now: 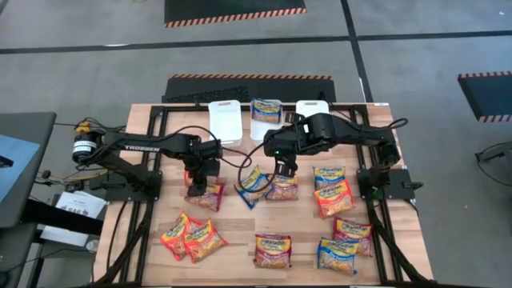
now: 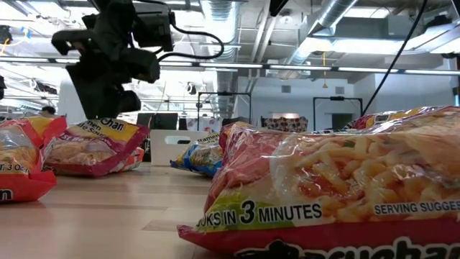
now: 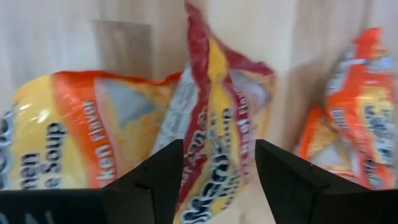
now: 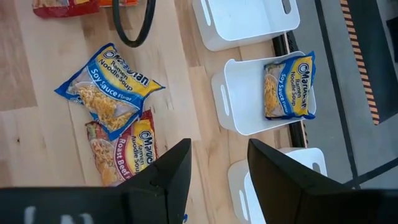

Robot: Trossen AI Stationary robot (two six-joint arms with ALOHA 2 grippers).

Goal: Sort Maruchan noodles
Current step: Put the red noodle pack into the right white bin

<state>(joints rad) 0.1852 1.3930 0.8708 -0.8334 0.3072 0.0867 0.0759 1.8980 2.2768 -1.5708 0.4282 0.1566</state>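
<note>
Left gripper [image 3: 212,168] spread, straddling a dark red packet [image 3: 214,130] at 9 o'clock on the table [image 1: 240,232]. Right gripper [image 4: 213,163] spread over centre, nothing pinched. Blue packet [image 4: 288,85] inside middle tub [image 4: 239,93] at 12 o'clock.

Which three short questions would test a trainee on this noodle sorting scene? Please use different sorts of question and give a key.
1. True or false: the middle tub holds a blue packet.
2. Which packet is between the fingers of the left gripper? A orange, B dark red, C blue.
3. What does the right gripper hold?
Key: 1 true. 2 B, the dark red packet. 3 nothing; its jaws are open.
</note>
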